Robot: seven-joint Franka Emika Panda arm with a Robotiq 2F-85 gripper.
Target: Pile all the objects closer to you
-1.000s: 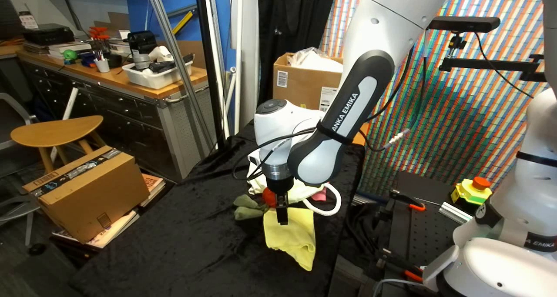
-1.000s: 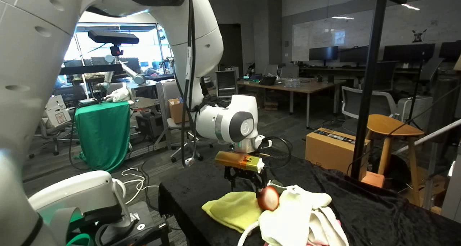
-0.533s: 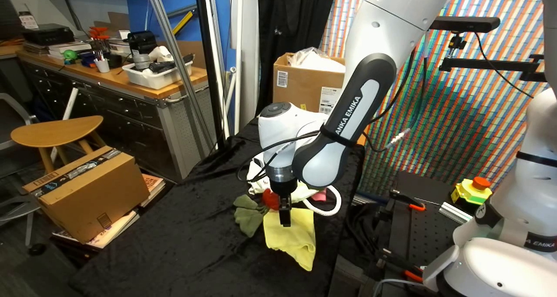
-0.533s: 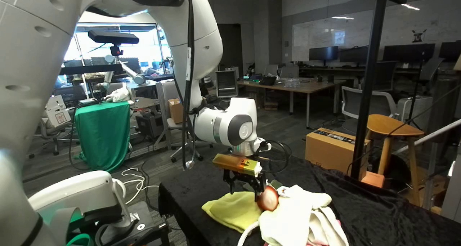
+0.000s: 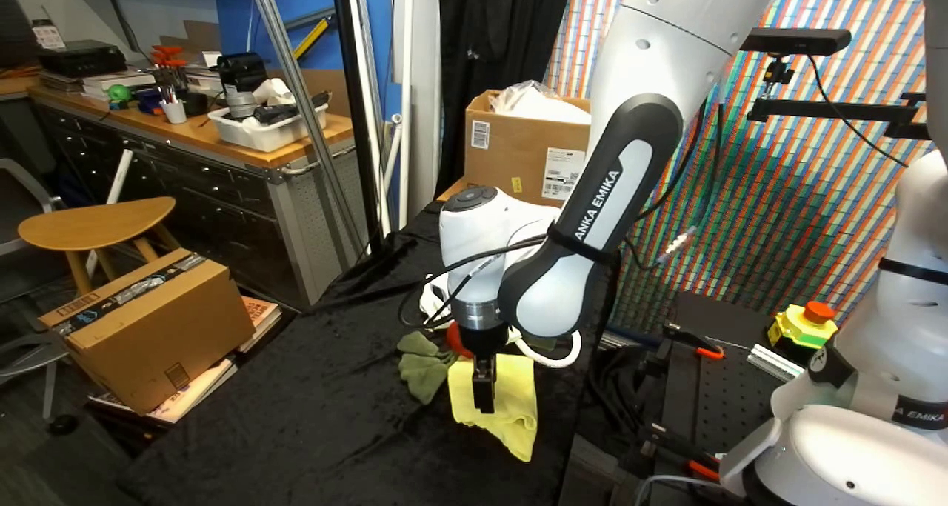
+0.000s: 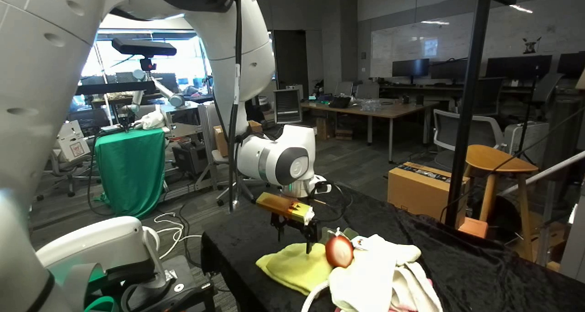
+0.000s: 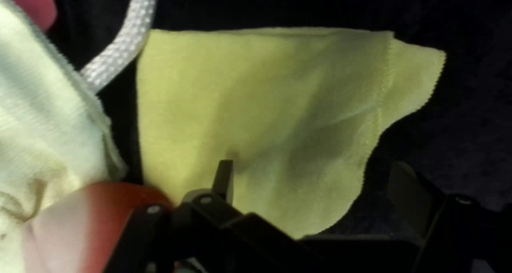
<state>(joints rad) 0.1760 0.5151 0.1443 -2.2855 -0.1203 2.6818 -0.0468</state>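
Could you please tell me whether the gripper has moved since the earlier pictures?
Yes. In an exterior view, judged against the brown cardboard box, the gripper has shifted toward the picture's left, away from the red round item.

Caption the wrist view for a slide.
Open gripper over a yellow cloth, with white rope and a red item at frame left.

In an exterior view, the item (image 6: 339,251) lies between the left cloth (image 6: 295,267) and the right cloth (image 6: 365,277). The rope (image 6: 313,294) lies nearer.
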